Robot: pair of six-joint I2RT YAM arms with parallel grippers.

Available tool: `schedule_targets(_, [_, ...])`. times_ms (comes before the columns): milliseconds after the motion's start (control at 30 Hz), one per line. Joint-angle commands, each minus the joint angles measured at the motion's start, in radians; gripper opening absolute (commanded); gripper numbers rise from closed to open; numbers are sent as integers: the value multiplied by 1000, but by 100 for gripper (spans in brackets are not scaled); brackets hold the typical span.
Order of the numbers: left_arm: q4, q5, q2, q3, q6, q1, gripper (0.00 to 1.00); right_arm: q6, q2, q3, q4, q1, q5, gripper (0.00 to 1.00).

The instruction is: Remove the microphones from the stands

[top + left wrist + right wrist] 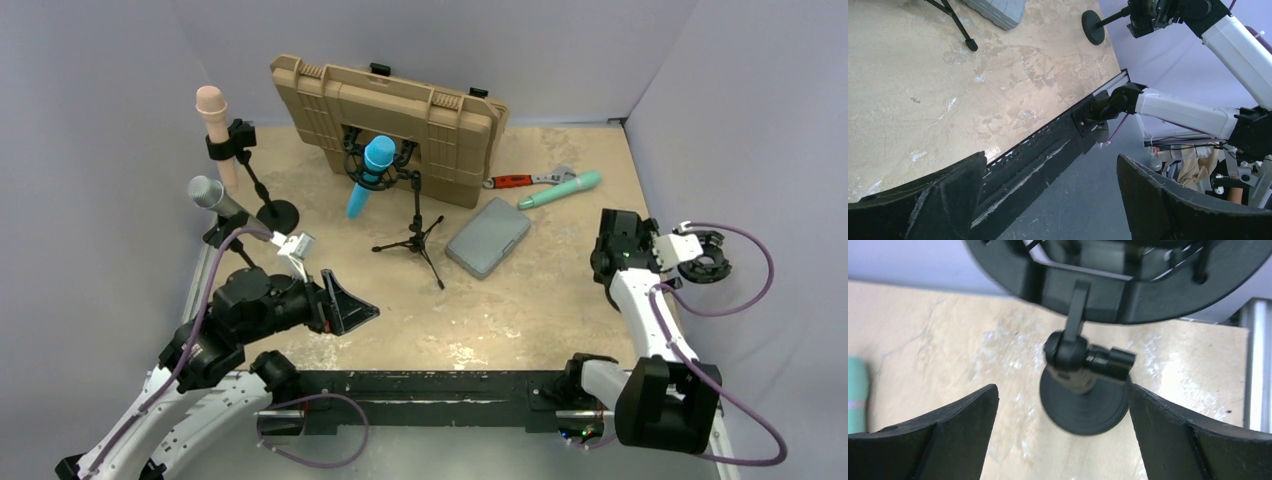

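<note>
No microphone is being gripped at this moment, so the step in hand is being judged as the approach, with the grasp not yet made. The left gripper [348, 303] is being carried high over the near-left part of the table [520, 300], its fingers spread wide with nothing between them. The right gripper [1060, 440] is likewise being held with fingers apart, poised by the empty shock mount [708, 256] at the right edge, whose round base [1083, 412] is being framed between the fingers, apparently untouched. Which microphone is meant cannot be told for certain. The blue microphone [368, 175] is being cradled, tilted, in a shock mount on the tripod stand [418, 235] at the table's centre, in front of the tan case [400, 110] and well apart from both grippers. The grey microphone [208, 192] is being held in a clip just beyond the left gripper, and the peach microphone [213, 112] in another clip farther back. A teal microphone [560, 188] is being seen lying loose beside the wrench [525, 180]. If the blue one is intended, the next move is being judged to call for a reach to the centre, a closing on its body, and a pull along its tilted axis, the tripod being kept from tipping.
</note>
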Motion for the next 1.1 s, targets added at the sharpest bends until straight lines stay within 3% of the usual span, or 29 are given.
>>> schedule_targets(0, [16,-17,-18,-1,27,6,99,-15,-97,16,-44,59,-173,99])
schedule_targets(100, [2,-44,-34,-1,32,6,100,23,-179,14,-105,193,-159,99])
schedule_targets(267, [-20,-78,-37,7,45,7,100,55,-241,23,-177,303,-308,99])
schedule_targets(533, [-25,-116,11,35,54,7,100,10,-287,-10,-101,626,-451,99])
schedule_targets(633, [0,-112,38,30,34,7,100,-27,-240,45,-51,817,-429,99])
schedule_targets(767, [38,-118,58,7,-3,7,100,-191,-146,177,76,1043,-426,99])
schedule_targets(1067, [62,-102,105,-11,-51,7,100,-546,-62,295,601,1081,-709,98])
